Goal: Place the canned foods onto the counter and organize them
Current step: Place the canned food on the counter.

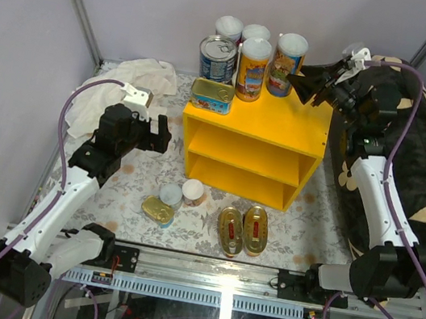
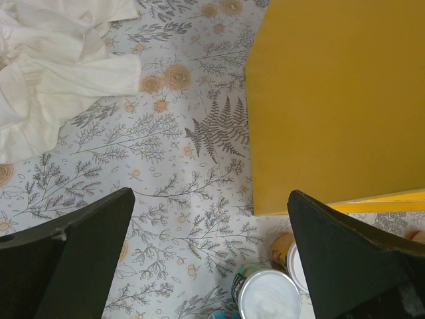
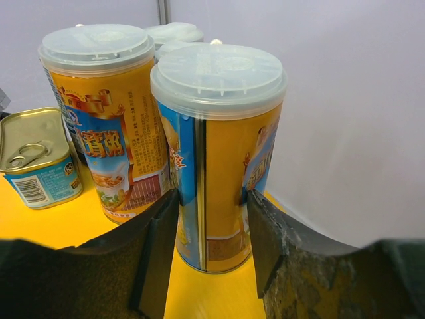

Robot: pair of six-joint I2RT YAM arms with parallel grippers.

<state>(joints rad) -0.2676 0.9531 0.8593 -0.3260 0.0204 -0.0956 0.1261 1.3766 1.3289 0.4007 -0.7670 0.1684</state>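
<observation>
Where the tall can (image 3: 212, 153) stands on the yellow counter (image 1: 285, 121), it is gripped by the right claw (image 3: 211, 219); the left claw (image 2: 211, 196) is held wide open.

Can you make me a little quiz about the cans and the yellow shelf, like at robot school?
1. How many tall yellow white-lidded cans stand on top of the bright yellow wooden shelf unit?
2. True or false: the flat gold oval tins lie on the floral-patterned floor.
3. Fill the gap: the black fingers on either side of one tall can belong to the ___ arm.
Key: 1 four; 2 true; 3 right.
</observation>
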